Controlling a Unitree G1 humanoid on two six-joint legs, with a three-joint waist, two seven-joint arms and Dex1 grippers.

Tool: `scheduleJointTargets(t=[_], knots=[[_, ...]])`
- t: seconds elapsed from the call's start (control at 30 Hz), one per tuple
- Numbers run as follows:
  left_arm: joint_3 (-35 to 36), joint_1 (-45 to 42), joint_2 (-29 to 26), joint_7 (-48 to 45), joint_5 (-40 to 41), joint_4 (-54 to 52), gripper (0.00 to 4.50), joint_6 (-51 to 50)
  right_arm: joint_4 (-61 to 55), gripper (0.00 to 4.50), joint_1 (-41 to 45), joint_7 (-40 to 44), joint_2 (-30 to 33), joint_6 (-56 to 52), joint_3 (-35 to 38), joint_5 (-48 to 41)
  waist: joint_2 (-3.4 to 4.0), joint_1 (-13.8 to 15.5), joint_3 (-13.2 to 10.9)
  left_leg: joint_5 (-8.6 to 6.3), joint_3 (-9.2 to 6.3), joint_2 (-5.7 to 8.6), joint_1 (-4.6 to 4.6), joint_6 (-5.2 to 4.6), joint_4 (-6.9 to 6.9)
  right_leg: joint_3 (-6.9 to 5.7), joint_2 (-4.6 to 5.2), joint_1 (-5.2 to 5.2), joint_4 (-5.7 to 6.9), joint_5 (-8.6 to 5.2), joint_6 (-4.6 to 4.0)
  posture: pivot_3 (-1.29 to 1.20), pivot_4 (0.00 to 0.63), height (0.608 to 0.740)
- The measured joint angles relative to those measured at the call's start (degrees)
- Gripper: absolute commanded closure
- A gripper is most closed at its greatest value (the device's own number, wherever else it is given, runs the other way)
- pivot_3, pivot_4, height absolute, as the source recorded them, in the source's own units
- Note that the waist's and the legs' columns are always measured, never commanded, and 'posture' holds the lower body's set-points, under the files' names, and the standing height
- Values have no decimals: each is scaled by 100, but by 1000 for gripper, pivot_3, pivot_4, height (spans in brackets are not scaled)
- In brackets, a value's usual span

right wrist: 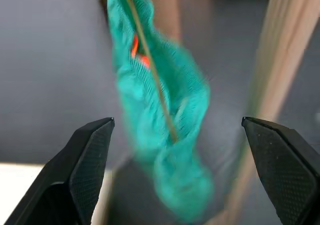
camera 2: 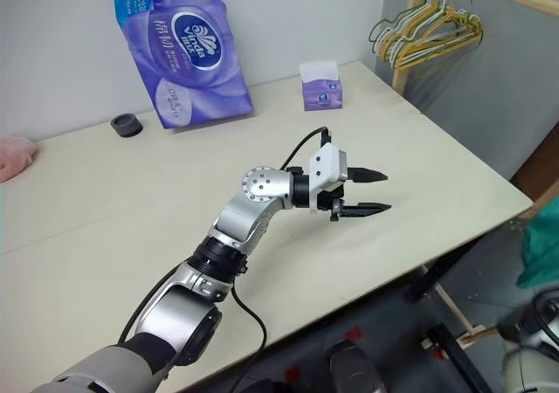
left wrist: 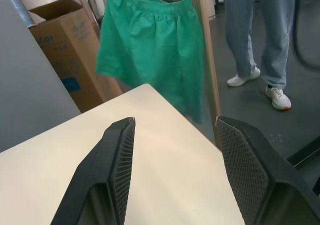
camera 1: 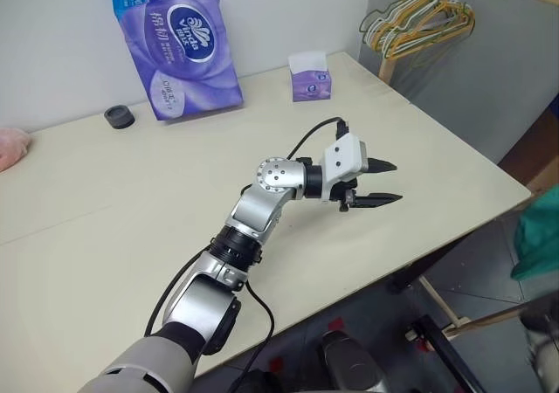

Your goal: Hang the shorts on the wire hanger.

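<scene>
The left gripper (camera 1: 374,182) hovers above the cream table (camera 1: 131,201), near its right edge, fingers spread with nothing between them. Past that edge, the teal-green shorts (left wrist: 150,55) hang in the air, apart from the table, with a thin olive wire hanger (right wrist: 150,60) running down through the bunched cloth. The right gripper (right wrist: 182,160) faces the hanging shorts with its fingers spread wide, touching nothing. Beside the shorts stands a wooden post (left wrist: 205,60), and beyond it a person's legs (left wrist: 255,30) in jeans. A cardboard box (left wrist: 65,40) sits behind the shorts.
</scene>
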State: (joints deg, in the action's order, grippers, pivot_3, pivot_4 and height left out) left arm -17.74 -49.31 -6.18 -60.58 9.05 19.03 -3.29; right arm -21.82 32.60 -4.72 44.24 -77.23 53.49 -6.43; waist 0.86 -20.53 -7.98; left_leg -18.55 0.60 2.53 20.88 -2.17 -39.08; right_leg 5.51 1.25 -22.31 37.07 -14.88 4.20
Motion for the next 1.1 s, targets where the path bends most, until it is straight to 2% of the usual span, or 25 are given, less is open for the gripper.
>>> scheduleJointTargets(t=[0.13,0.2,0.37,0.47,0.57,0.7,0.8,0.87,0.97,1.1], knots=[[-4,-42,95,4,-12,3,1773,8,43,157,-1243,511,593,1850,-721,370,-8,-40,-3,1,7,-1,-10,0,-1,6,-10,8,2,-16,30,-382,87,740],[-4,-43,118,9,-13,2,1773,4,26,157,-1592,724,758,2695,-1021,545,-11,-102,-4,2,10,-2,-14,3,-1,11,-14,9,3,-16,35,-378,90,740],[-3,-37,75,59,-18,-4,1773,-26,-145,157,-1808,1091,750,3832,-1465,626,-17,-160,-5,3,8,-5,-13,3,-3,9,-14,9,4,-12,31,-373,94,740],[113,16,0,336,-18,-31,1773,-210,-555,157,-1789,1509,315,3968,-1884,172,-32,-159,-3,3,2,-9,-13,3,-5,5,-14,10,6,2,7,-362,100,740],[341,39,-108,814,-42,-30,1773,-369,-943,157,-1780,1796,-298,3509,-2199,-466,-39,-118,-4,3,-8,-8,-9,3,-11,-4,-9,8,9,4,5,-347,102,740],[1040,301,-479,1927,-156,-136,1773,-912,-1514,157,-2034,1935,-1001,2890,-2793,-1083,-39,-69,-2,3,-19,-10,-14,3,-11,-13,-8,-2,22,4,4,-294,99,740],[1726,1017,-633,3009,-219,-580,1773,-1538,-1643,157,-2316,1994,-1474,3049,-3582,-1151,-46,17,8,8,-29,-15,-14,13,-14,-23,-7,-21,48,4,3,-249,90,740],[2030,1633,-629,3815,-465,-1062,1773,-1880,-1419,157,-2314,2123,-1793,3535,-4094,-1114,-53,152,12,10,-28,-12,3,17,-35,-21,-3,-47,79,4,2,-217,85,740],[2105,2237,-570,4607,-791,-1625,1773,-2257,-1001,157,-2271,2258,-1911,4126,-4558,-965,-80,464,24,9,-39,-7,25,18,-80,-34,2,-62,100,6,0,-150,70,740],[2545,3173,-243,5573,-1002,-2486,1773,-2301,-61,157,-1912,2292,-2448,4827,-4954,-801,-161,868,116,13,-43,-8,25,27,-86,-40,3,-70,103,18,-21,-77,58,740]])
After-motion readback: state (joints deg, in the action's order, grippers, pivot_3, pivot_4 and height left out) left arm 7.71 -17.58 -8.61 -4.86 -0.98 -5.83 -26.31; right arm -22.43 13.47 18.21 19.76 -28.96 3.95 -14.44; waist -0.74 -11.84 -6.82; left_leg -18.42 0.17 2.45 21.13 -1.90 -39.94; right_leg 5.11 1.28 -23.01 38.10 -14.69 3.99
